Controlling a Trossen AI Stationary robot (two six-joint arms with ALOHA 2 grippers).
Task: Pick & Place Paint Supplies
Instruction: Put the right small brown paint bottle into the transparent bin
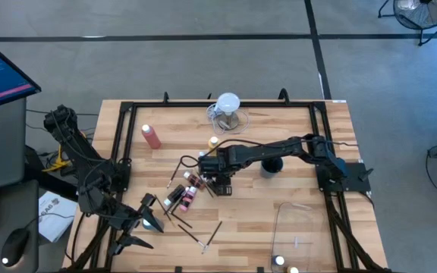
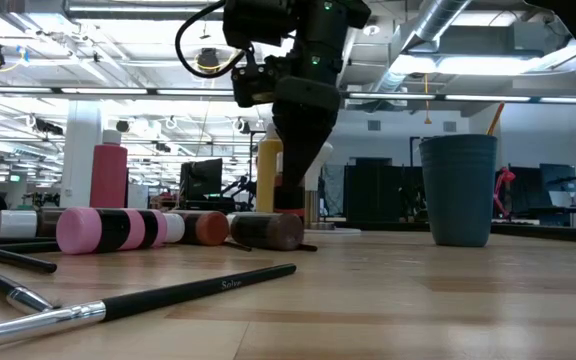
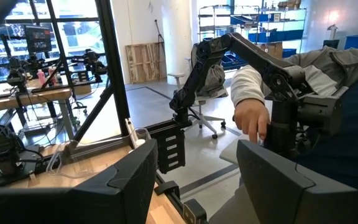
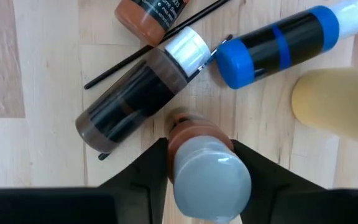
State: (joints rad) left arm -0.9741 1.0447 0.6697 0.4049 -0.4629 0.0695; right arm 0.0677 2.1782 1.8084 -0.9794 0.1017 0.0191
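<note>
A small brown paint bottle with a white cap (image 4: 204, 163) is standing upright near the middle of the pale butcher-block wooden counter (image 1: 279, 189), and the right gripper (image 4: 199, 163) is reaching straight down over it with its jaws flanking the bottle on both sides, apparently closing on it; whether they are already pressing the sides cannot be told. The step in hand looks like the grasp of a pick, and the next move is calling for a firm squeeze and a straight lift, since other supplies are lying just beside the bottle: a dark brown bottle on its side with a white cap (image 4: 135, 93), a white-capped blue bottle with a black label (image 4: 278, 43), an orange-brown bottle (image 4: 151, 14) and a thin dark paintbrush (image 4: 148, 46). A tall yellow squeeze bottle (image 2: 268, 172) is standing just behind the gripper, and a pink-red squeeze bottle (image 1: 152, 136) is standing well apart toward the counter's left side. Nearer the low camera, a white-capped pink bottle (image 2: 108, 229) and a long black-handled paintbrush (image 2: 168, 295) are lying flat. The left gripper (image 1: 152, 220) is waiting above the counter's front left part, jaws standing open on nothing. A grey-blue cup (image 2: 458, 190) and a small lamp with a white round top (image 1: 227, 108) are sitting farther back. Beyond the black frame rails, an industrial room with exposed ceiling ducts is showing, and a person's hand (image 3: 251, 119) is resting by another rig.
</note>
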